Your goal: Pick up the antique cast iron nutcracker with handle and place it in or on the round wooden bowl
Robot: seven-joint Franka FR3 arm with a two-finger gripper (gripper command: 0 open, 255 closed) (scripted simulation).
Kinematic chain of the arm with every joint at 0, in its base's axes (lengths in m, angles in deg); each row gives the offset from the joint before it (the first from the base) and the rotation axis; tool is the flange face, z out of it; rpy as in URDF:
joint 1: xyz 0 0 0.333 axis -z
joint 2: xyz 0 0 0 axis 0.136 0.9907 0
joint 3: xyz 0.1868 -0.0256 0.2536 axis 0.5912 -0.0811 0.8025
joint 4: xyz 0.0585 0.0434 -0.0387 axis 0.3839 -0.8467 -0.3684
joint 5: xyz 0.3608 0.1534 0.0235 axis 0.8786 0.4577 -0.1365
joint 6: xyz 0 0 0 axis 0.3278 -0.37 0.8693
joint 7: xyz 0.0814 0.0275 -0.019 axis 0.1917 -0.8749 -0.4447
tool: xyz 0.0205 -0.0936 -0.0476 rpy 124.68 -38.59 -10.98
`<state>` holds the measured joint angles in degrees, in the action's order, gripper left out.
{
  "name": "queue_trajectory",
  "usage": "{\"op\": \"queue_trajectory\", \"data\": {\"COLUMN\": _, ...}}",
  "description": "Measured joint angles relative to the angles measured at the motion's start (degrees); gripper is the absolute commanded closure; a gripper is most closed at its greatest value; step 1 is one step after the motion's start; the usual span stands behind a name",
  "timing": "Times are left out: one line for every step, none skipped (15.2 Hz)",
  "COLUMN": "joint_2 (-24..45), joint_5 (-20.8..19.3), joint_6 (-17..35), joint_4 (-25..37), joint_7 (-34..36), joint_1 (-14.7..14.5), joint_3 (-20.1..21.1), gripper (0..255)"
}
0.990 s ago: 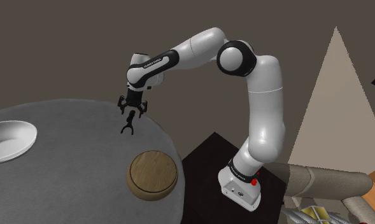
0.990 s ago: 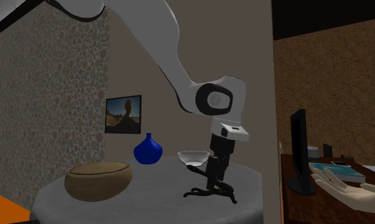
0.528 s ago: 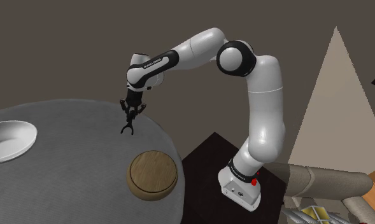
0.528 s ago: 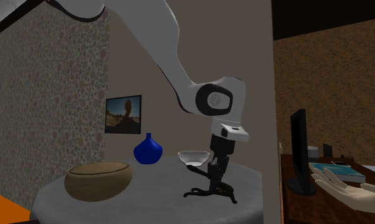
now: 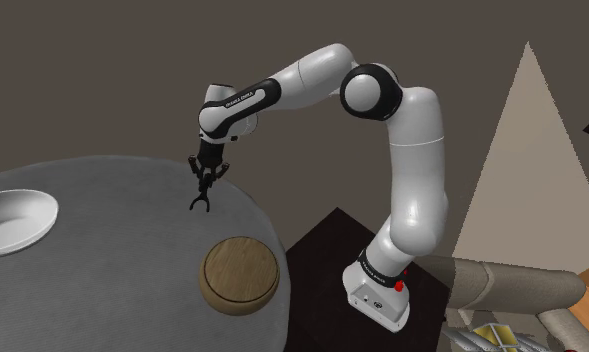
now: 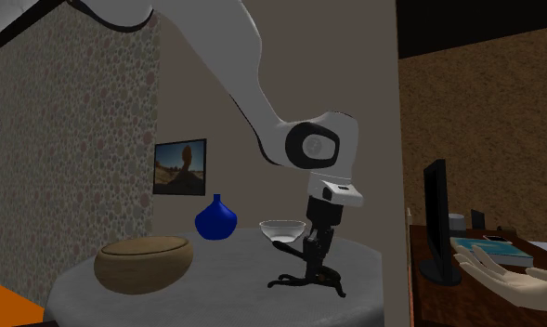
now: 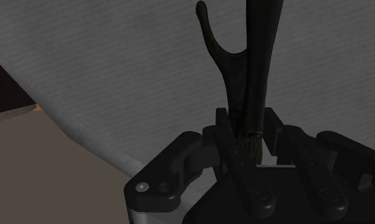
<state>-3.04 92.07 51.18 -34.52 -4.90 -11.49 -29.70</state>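
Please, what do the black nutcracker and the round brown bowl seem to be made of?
The nutcracker looks plain matte black, possibly dark metal, but no surface texture settles it. The round bowl is probably wood: it is brown with faint streaks like grain and has a dull finish.

The round grey table carries a wooden bowl, a white bowl, a blue vase and a black nutcracker.

On your table: nutcracker by the edge, wooden bowl before it, dish at the shoulder view's left.
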Motion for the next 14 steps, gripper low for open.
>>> {"op": "queue_trajectory", "data": {"joint_2": -0.28, "joint_5": 0.01, "joint_6": -0.19, "joint_4": -0.10, "joint_7": 0.03, "joint_1": 0.02, "joint_3": 0.01, "gripper": 255}}
{"op": "queue_trajectory", "data": {"joint_2": -0.75, "joint_5": 0.02, "joint_6": -0.53, "joint_4": -0.21, "joint_7": 0.12, "joint_1": 0.02, "joint_3": 0.03, "gripper": 255}}
{"op": "queue_trajectory", "data": {"joint_2": -1.24, "joint_5": 0.03, "joint_6": -1.01, "joint_4": -0.21, "joint_7": 0.15, "joint_1": 0.08, "joint_3": 0.04, "gripper": 255}}
{"op": "queue_trajectory", "data": {"joint_2": -1.68, "joint_5": 0.02, "joint_6": -1.65, "joint_4": 0.00, "joint_7": 0.26, "joint_1": 0.10, "joint_3": 0.04, "gripper": 255}}
{"op": "queue_trajectory", "data": {"joint_2": -2.26, "joint_5": 0.04, "joint_6": -2.04, "joint_4": -0.17, "joint_7": 0.38, "joint_1": 0.09, "joint_3": 0.08, "gripper": 255}}
{"op": "queue_trajectory", "data": {"joint_2": -2.70, "joint_5": 0.03, "joint_6": -2.73, "joint_4": 0.07, "joint_7": 0.37, "joint_1": 0.19, "joint_3": 0.06, "gripper": 255}}
{"op": "queue_trajectory", "data": {"joint_2": -3.15, "joint_5": 0.05, "joint_6": -3.08, "joint_4": -0.01, "joint_7": 0.43, "joint_1": 0.22, "joint_3": 0.08, "gripper": 255}}
{"op": "queue_trajectory", "data": {"joint_2": -3.44, "joint_5": 0.02, "joint_6": -3.75, "joint_4": 0.38, "joint_7": 0.54, "joint_1": 0.22, "joint_3": 0.08, "gripper": 255}}
{"op": "queue_trajectory", "data": {"joint_2": -4.04, "joint_5": 0.06, "joint_6": -4.13, "joint_4": 0.14, "joint_7": 0.56, "joint_1": 0.28, "joint_3": 0.10, "gripper": 255}}
{"op": "queue_trajectory", "data": {"joint_2": -4.38, "joint_5": 0.03, "joint_6": -4.81, "joint_4": 0.51, "joint_7": 0.74, "joint_1": 0.24, "joint_3": 0.12, "gripper": 255}}
{"op": "queue_trajectory", "data": {"joint_2": -4.98, "joint_5": 0.05, "joint_6": -5.41, "joint_4": 0.51, "joint_7": 0.82, "joint_1": 0.28, "joint_3": 0.14, "gripper": 255}}
{"op": "queue_trajectory", "data": {"joint_2": -5.44, "joint_5": 0.05, "joint_6": -5.97, "joint_4": 0.62, "joint_7": 0.89, "joint_1": 0.31, "joint_3": 0.15, "gripper": 255}}
{"op": "queue_trajectory", "data": {"joint_2": -5.91, "joint_5": 0.05, "joint_6": -6.57, "joint_4": 0.75, "joint_7": 0.99, "joint_1": 0.33, "joint_3": 0.16, "gripper": 255}}
{"op": "queue_trajectory", "data": {"joint_2": -6.08, "joint_5": 0.02, "joint_6": -7.26, "joint_4": 1.29, "joint_7": 1.11, "joint_1": 0.33, "joint_3": 0.16, "gripper": 255}}
